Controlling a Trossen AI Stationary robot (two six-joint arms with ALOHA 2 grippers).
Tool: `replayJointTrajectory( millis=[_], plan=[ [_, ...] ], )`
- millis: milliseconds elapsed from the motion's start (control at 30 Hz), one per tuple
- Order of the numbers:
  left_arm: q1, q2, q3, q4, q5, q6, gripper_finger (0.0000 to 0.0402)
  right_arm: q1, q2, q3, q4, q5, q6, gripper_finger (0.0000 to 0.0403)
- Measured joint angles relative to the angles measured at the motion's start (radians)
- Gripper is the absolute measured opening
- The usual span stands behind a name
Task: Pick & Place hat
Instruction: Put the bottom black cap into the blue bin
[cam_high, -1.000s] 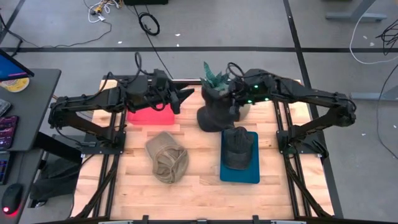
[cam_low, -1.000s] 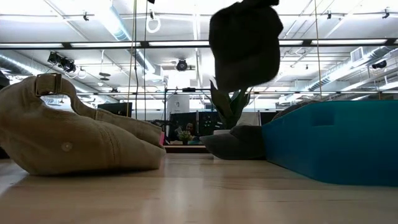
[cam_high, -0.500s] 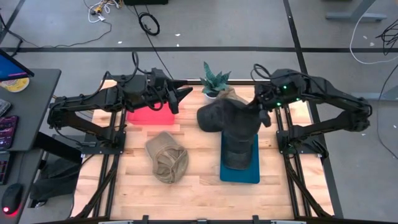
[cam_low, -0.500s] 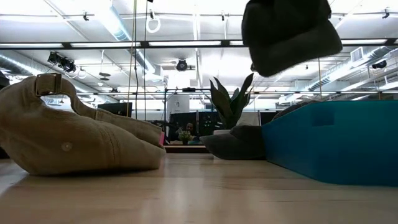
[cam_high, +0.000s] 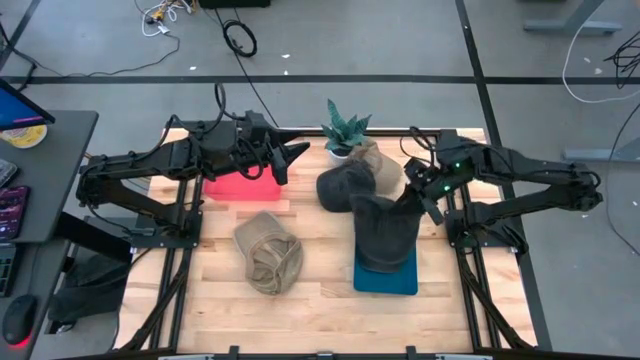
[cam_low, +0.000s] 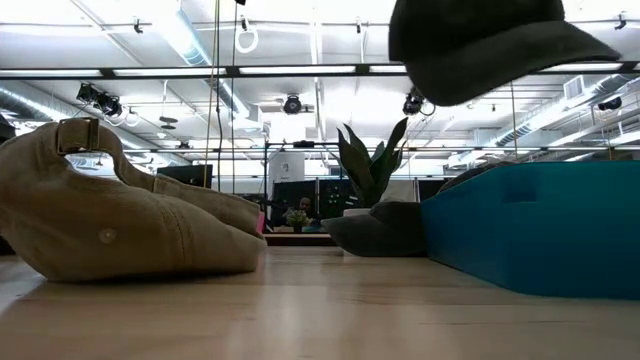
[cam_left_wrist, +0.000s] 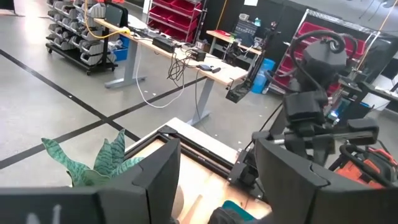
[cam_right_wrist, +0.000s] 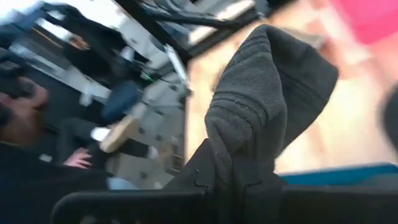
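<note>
My right gripper (cam_high: 415, 200) is shut on a dark hat (cam_high: 385, 228) and holds it in the air over the blue box (cam_high: 385, 275) at the table's right. The low view shows that hat (cam_low: 480, 45) high above the box (cam_low: 530, 225). A second dark hat (cam_high: 342, 186) lies on the table by the plant (cam_high: 345, 130). A tan hat (cam_high: 268, 252) rests upside down on the wood at the near left. My left gripper (cam_high: 292, 158) hovers open over the red bin (cam_high: 243, 186), with nothing between its fingers (cam_left_wrist: 158, 177). My right gripper pinches a bunched fold of the dark hat's cloth (cam_right_wrist: 233, 158) between its two fingers, at the hat's far right edge (cam_high: 408, 205). The fingers come from the table's right, slanting down. The hat hangs out from them toward the near left, lifted clear of the blue box.
A potted plant (cam_low: 370, 165) stands at the far middle with a tan thing (cam_high: 382, 162) beside it. Bare wood lies between the tan hat (cam_low: 120, 210) and the blue box. A person's hand (cam_right_wrist: 78, 158) shows beyond the table's near edge.
My right gripper has carried the dark hat from over the plant toward the table's right and near edge, sinking a little and rolling its wrist. The hat has swung round and now hangs over the blue box, covering what lies in it.
</note>
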Motion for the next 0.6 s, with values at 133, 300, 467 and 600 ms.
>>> replayJointTrajectory(
  millis=[133,300,467,600],
  plan=[
    [0.000,0.000,0.000,0.000,0.001,0.000,0.0211,0.021,-0.032,-0.105,0.157,-0.010,0.077,0.0006],
    [0.000,0.000,0.000,0.000,0.030,0.000,0.0211,0.049,-0.057,-0.209,0.271,-0.008,0.144,0.0006],
    [0.000,0.000,0.000,-0.005,0.045,0.000,0.0211,0.076,-0.065,-0.270,0.273,-0.009,0.184,0.0006],
    [0.000,0.000,0.000,-0.020,0.045,-0.004,0.0211,0.099,-0.065,-0.303,0.274,-0.010,0.209,0.0006]
  ],
)
